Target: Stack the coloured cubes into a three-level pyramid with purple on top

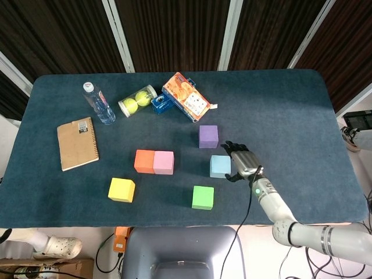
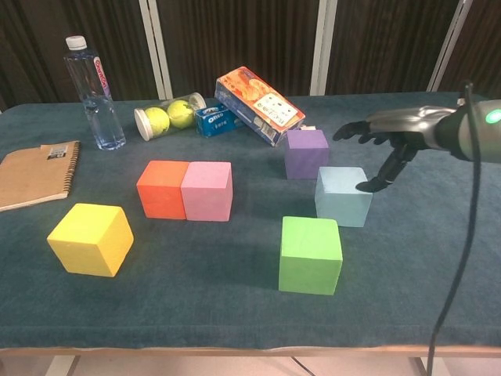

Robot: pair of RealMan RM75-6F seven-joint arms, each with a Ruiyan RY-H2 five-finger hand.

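Head view is showing the purple cube (image 1: 208, 136) sitting just right of centre, resting alone on the table (image 1: 290, 104), with the light blue cube (image 1: 220, 166) below it. Right hand (image 1: 242, 161) is hovering just right of the blue cube, fingers spread, holding nothing. Orange cube (image 1: 144, 161) and pink cube (image 1: 164, 162) are touching side by side at centre-left. Clear tube (image 1: 137, 100) at upper left is holding two tennis balls (image 1: 142, 97). Bare cloth is lying along the right edge.
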